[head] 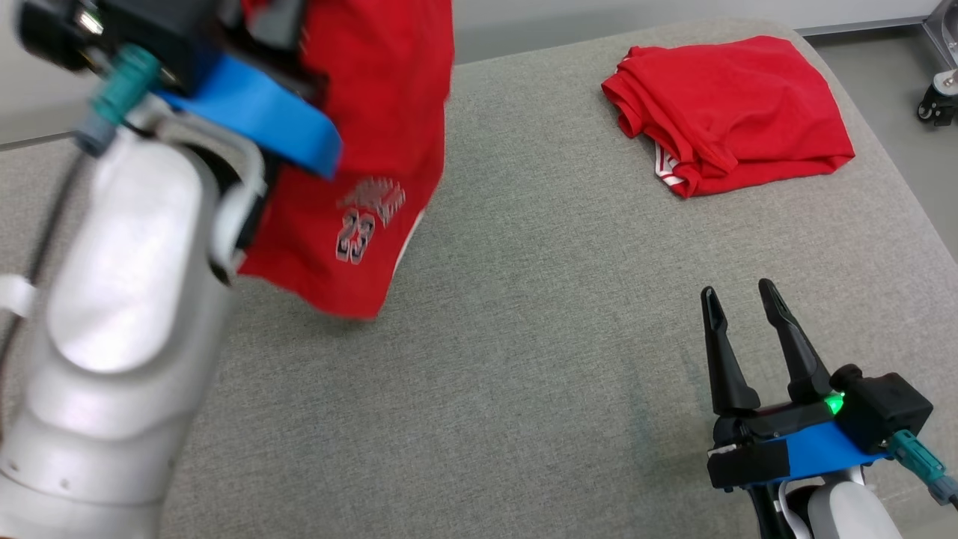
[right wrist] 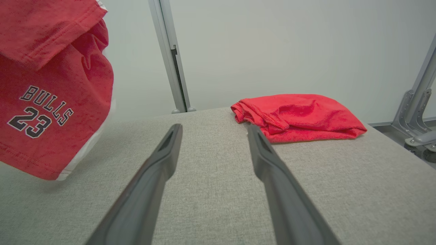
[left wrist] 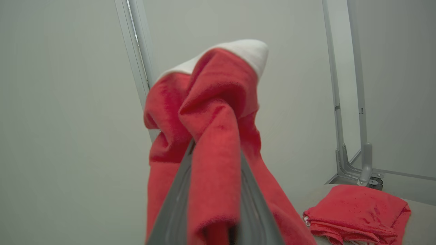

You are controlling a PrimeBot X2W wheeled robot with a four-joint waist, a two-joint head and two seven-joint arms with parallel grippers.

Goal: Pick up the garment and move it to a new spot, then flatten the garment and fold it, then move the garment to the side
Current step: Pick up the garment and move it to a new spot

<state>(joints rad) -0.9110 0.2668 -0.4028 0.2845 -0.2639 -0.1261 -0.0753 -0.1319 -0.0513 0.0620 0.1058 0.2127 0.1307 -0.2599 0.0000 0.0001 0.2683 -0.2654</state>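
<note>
One limp, probably light garment (head: 374,112) hangs bunched between the clamped left jaws; the right jaws gape empty, best placed to pinch its lower hem.

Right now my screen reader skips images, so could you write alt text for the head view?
A red garment printed 23 hangs from the left end effector over a grey table. A folded red garment lies at its far right; the right end effector is open and empty at lower right.
</note>
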